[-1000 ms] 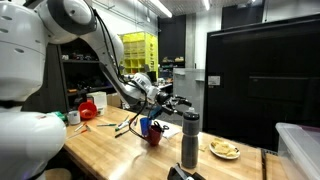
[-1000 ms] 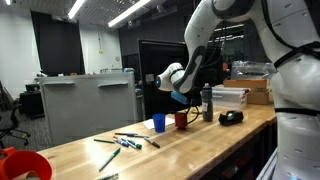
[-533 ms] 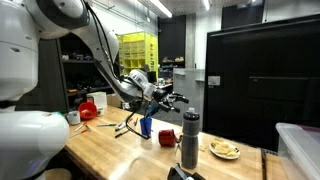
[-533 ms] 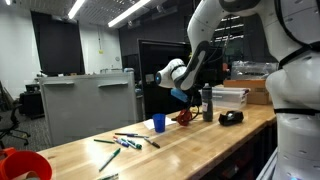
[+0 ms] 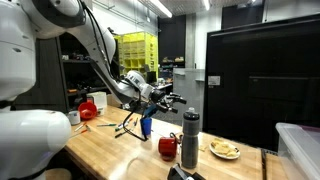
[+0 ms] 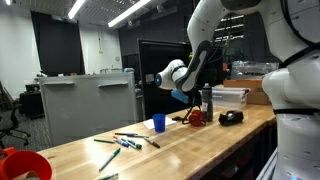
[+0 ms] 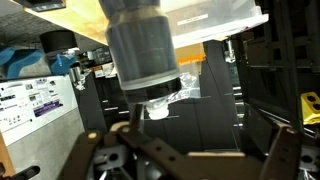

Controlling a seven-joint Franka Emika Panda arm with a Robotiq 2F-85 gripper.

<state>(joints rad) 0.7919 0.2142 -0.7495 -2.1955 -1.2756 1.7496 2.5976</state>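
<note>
Open gripper (image 5: 175, 98) hovers above the bench, holding nothing, facing the grey bottle (image 7: 140, 45).
Seemingly an approach step; a grasp calls for centring the jaws around it.

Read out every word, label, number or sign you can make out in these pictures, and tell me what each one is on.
No text here can be read with certainty.
White sheet, at the left edge of the wrist view: rows of dark print, too blurred to read.
Bottle, red mug, blue cup: no lettering shows on them.
</note>
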